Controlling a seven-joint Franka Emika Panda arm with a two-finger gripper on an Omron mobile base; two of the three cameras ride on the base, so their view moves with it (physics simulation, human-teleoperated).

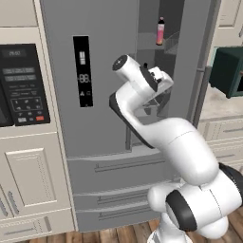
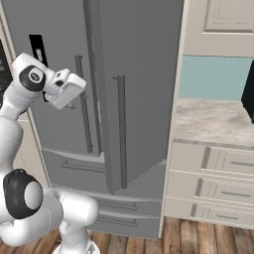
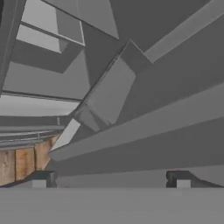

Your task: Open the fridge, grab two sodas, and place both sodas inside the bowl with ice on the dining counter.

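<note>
Plainly, the fridge (image 1: 114,95) is standing with its right door (image 2: 144,89) swung out toward the robot, edge-on in the right base view, its long bar handle (image 2: 121,131) running down the door face. Its left door is sitting shut, the black display panel (image 1: 83,71) showing at about ten o'clock from the robot's wrist in the left base view. Inside the open compartment, a pink soda (image 1: 161,31) with a dark cap is standing upright on a high shelf, at roughly one o'clock from the wrist and well apart from it; the second soda is not something I can make out. Bottom drawers (image 1: 114,185) are lying closed beneath both doors. The gripper (image 3: 110,179) is showing spread wide in the hand view, its two dark finger tips (image 3: 42,179) well apart with nothing between them, looking down along grey fridge surfaces and a bar handle (image 3: 109,94), a strip of wooden floor (image 3: 22,164) at eight o'clock. The white arm (image 1: 180,147) is reaching up in front of the gap between the doors. Outward, cream cabinets with a black oven panel (image 1: 21,85) are flanking the fridge at nine o'clock, and a marbled counter (image 2: 213,121) over cream drawers is lying at three o'clock.
</note>
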